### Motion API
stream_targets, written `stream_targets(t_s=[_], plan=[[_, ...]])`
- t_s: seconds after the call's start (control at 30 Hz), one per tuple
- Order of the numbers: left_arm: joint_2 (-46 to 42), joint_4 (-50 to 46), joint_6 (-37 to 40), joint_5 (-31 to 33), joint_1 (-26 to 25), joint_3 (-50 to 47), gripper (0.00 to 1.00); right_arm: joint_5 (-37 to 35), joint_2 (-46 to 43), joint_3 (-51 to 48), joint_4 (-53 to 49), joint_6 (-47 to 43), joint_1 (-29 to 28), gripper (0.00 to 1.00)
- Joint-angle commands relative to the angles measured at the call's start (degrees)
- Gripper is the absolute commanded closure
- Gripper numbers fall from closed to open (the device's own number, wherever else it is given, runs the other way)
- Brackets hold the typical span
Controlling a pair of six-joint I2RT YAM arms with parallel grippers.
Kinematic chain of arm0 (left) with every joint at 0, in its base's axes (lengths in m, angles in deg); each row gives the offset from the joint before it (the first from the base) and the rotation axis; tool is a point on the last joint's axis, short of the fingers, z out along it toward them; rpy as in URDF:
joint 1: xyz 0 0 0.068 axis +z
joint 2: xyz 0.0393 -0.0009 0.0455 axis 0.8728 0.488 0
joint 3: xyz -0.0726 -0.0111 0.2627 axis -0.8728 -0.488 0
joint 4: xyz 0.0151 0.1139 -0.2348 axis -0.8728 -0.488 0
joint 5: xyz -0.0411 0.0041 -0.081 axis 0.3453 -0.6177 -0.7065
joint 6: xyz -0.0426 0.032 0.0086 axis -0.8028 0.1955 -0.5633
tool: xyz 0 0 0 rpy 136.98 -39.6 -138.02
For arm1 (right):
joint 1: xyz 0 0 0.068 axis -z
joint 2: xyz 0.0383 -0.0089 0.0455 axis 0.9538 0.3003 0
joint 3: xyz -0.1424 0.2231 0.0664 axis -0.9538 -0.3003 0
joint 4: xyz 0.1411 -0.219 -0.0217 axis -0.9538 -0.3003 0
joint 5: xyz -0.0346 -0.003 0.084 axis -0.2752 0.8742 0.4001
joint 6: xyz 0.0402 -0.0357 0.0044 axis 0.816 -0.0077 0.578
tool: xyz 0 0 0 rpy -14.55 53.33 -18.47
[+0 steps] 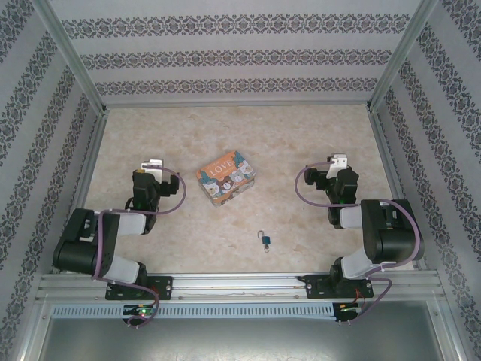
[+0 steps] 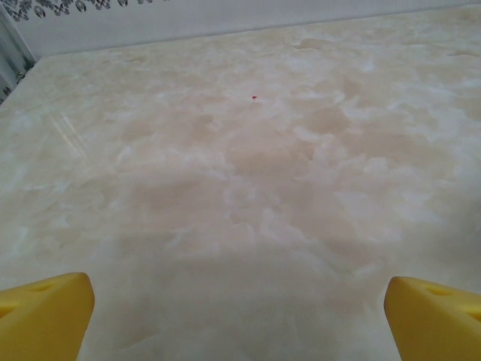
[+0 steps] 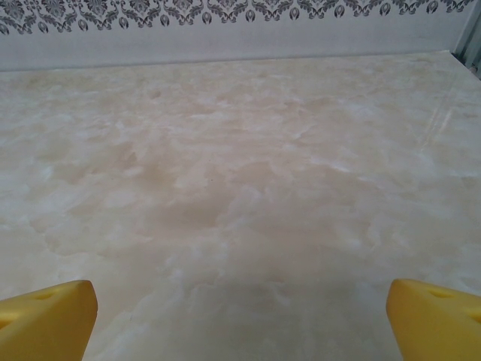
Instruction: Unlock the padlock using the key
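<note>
The padlock point(image 1: 266, 241), tiny with a teal-blue body and a thin silver shackle, lies on the marbled table near the front, between the two arms. I cannot make out the key; it is out of view or too small to tell. My left gripper point(image 1: 152, 165) hovers at the left, well away from the padlock. In the left wrist view that gripper point(image 2: 240, 320) is open, its yellow fingertips point(image 2: 45, 316) far apart over bare table. My right gripper point(image 1: 336, 162) is at the right. It too is open point(image 3: 240, 320), with nothing between its yellow fingertips point(image 3: 436, 320).
An orange "LOVE" tin box point(image 1: 225, 177) with cartoon animals sits at the table's middle, between the grippers and behind the padlock. Patterned walls point(image 1: 225, 56) enclose the table on three sides. A metal rail point(image 1: 240, 284) runs along the front edge.
</note>
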Motion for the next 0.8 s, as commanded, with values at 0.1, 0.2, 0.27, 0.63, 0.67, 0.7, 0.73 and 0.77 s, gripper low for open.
stream_targets(t_s=[0.1,0.2,0.27,0.63,0.67,0.7,0.73,0.77], plan=[[6.52,14.37,-0.56,-3.34,2.77,-1.38,0.01,-0.64,0.16,2.01,0.48,0.32,-0.28,0.02],[6.67,8.24,0.02,-4.48,2.9,2.0,0.01,-1.25,0.09,2.33,0.04,0.14,-0.55,0.01],[6.2,4.08,-2.04,-4.92,4.35,3.67,0.01,-1.48,0.08,2.41,-0.17,0.14,-0.72,0.02],[6.41,4.93,-2.38,-5.92,5.15,3.49,0.01,-3.76,-0.12,2.51,-0.71,-1.04,-2.1,0.02],[6.4,4.89,-2.33,-5.92,5.15,3.49,0.01,-4.37,-0.16,2.51,-0.62,-1.24,-2.34,0.02],[6.43,4.97,-2.33,-5.92,5.15,3.49,0.01,-4.84,-0.2,2.44,-0.62,-1.44,-2.63,0.02],[6.39,4.89,-2.35,-5.92,5.13,3.45,0.01,-5.07,-0.2,2.42,-0.62,-1.57,-2.74,0.02],[6.42,4.94,-2.38,-5.92,5.15,3.49,0.01,-5.18,-0.12,2.5,-0.62,-1.54,-2.83,0.02]])
